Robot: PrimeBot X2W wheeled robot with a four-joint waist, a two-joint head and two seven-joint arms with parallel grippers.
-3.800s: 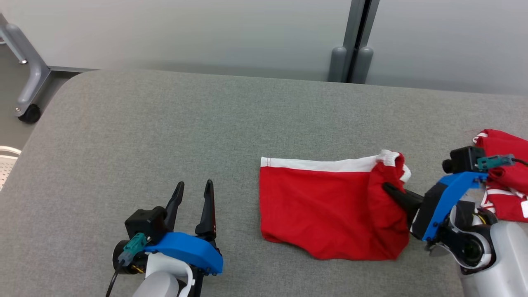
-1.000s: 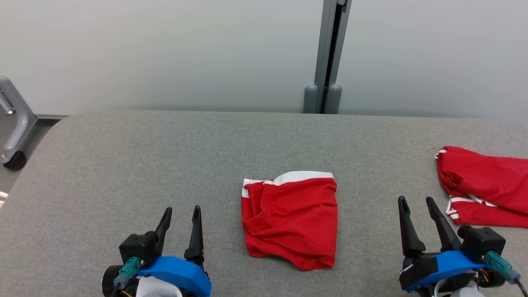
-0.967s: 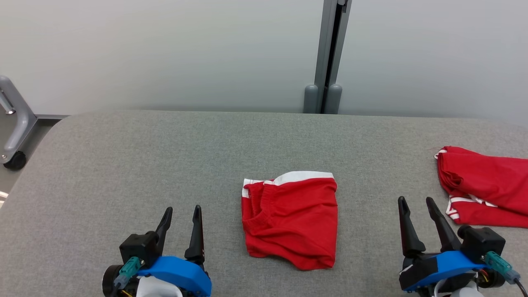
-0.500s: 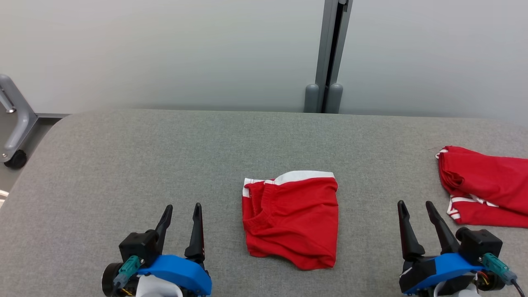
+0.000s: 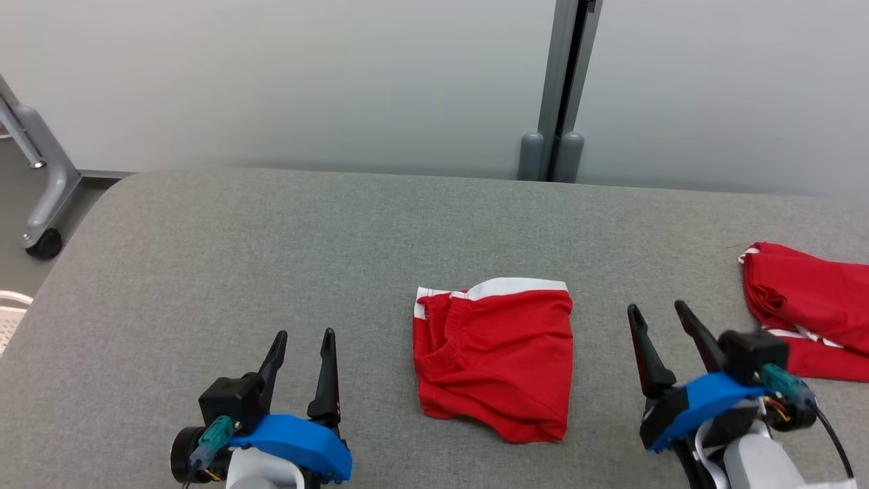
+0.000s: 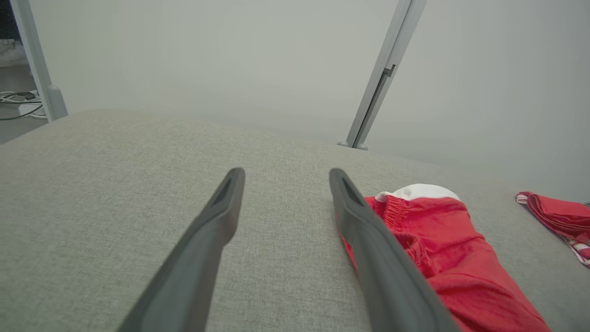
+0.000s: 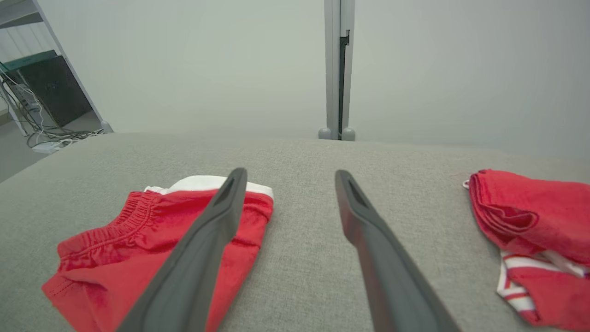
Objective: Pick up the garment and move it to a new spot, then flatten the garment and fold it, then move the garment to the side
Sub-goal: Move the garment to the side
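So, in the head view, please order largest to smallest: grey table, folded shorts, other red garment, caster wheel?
1. grey table
2. folded shorts
3. other red garment, cropped by the frame, so unsure against the shorts
4. caster wheel

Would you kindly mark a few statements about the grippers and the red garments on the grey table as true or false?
1. The folded red garment lies between the left gripper and the right gripper. True.
2. The right gripper is shut on the cloth. False: both grippers are open and hold nothing.
3. A second red garment lies at the right end of the table. True.
4. The white waistband faces the robot. False: it runs along the garment's far edge.
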